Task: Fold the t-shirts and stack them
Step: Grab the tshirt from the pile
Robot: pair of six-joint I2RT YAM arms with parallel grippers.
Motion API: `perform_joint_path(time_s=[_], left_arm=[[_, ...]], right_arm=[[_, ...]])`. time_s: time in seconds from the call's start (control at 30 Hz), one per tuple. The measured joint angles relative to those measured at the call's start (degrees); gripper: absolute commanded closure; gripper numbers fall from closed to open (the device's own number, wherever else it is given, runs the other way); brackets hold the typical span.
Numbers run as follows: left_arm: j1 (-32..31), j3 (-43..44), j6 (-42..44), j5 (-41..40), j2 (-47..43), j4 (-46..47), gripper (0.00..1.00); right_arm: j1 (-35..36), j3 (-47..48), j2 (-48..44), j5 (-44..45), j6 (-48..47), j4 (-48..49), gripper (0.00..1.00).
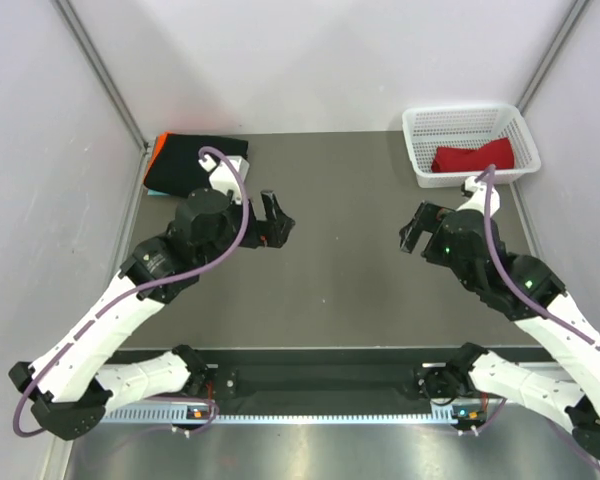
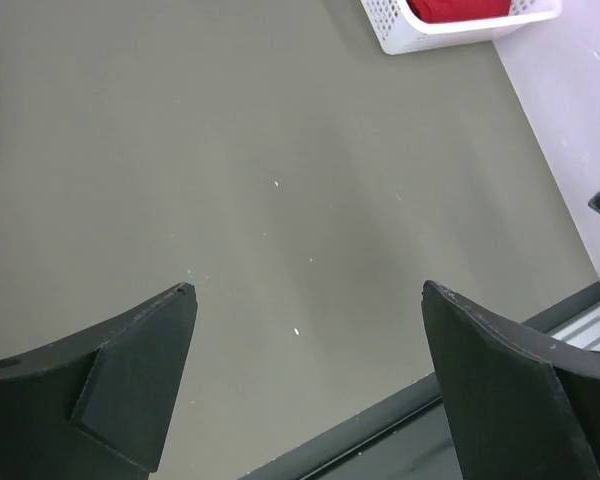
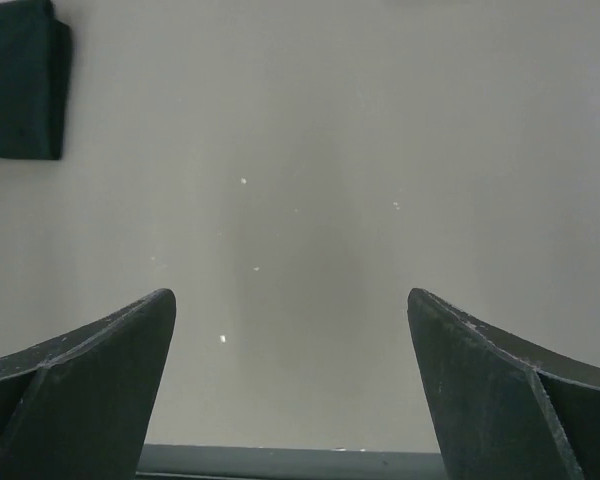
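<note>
Grey tabletop (image 1: 330, 200), white walls (image 1: 310, 60) (t-shirts (image 1: 193, 165) stacked)

We see a smooth, matt tabletop (image 1: 340, 200), a soft cloth red shirt (image 1: 472, 157) in a white plastic mesh basket (image 1: 460, 122), and matt black fingers (image 2: 130, 370).

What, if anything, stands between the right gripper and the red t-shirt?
Only the near wall of the white mesh basket: the red t-shirt lies inside it, and the open right gripper hovers over bare table in front. The basket is open on top, so reaching from above looks clear.
</note>
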Motion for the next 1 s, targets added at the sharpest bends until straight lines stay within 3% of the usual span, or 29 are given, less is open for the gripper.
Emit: perform_joint_path(time_s=[0.2, 0.33, 0.43, 0.57, 0.77, 1.0], left_arm=[[0.0, -5.62, 0.9, 2.19, 0.37, 3.58, 0.04], [0.0, -7.67, 2.05, 2.56, 5.01, 4.61, 0.09], [0.0, -9.05, 2.34, 2.54, 8.41, 4.61, 0.09], [0.0, -13.03, 3.28, 2.62, 7.74, 6.71, 0.09], [0.0, -20.46, 3.82, 4.28, 1.03, 12.7, 0.09], [0.0, -19.26, 5.2, -0.28, -0.76, 14.43, 0.09]], right_arm=[[-0.26, 0.0, 2.12, 6.71, -6.27, 4.92, 0.01], [-6.58, 2.23, 8.11, 7.67, -14.25, 14.27, 0.01], [-20.5, 9.79, 18.16, 3.56, -17.49, 18.97, 0.0], [-32.39, 23.63, 34.8, -3.23, -19.63, 20.13, 0.02], [-41.24, 43.93, 58.51, -11.26, -21.57, 19.02, 0.1], [-49.33, 57.72, 79.28, -17.4, -21.18, 17.49, 0.14]])
